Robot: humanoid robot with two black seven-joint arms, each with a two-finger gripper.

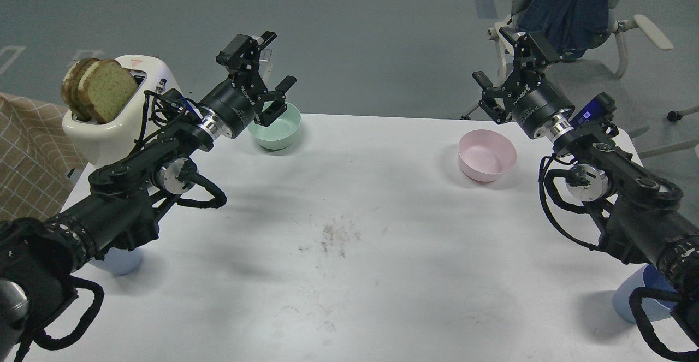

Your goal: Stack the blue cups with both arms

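Stacking not started; both grippers empty, both cups unstacked.

The left gripper (272,59) is seen raised with fingers spread apart, nothing between them; the right gripper (505,61) is likewise spread and empty. Just behind and below the left gripper a mint-green bowl (279,127) is noted; below and just inward of the right gripper, a pink bowl (487,154). The blue cups are found well back from both grippers, near the arms' bases: one cup (121,261) partly hidden under the left arm, the other cup (636,296) under the right arm, well apart from each other on the table (349,274). Count: two cups, two bowls, one toaster (117,116) outward of the left gripper holding two bread slices (95,89). Remaining, by judgement: both grasps and the nesting.
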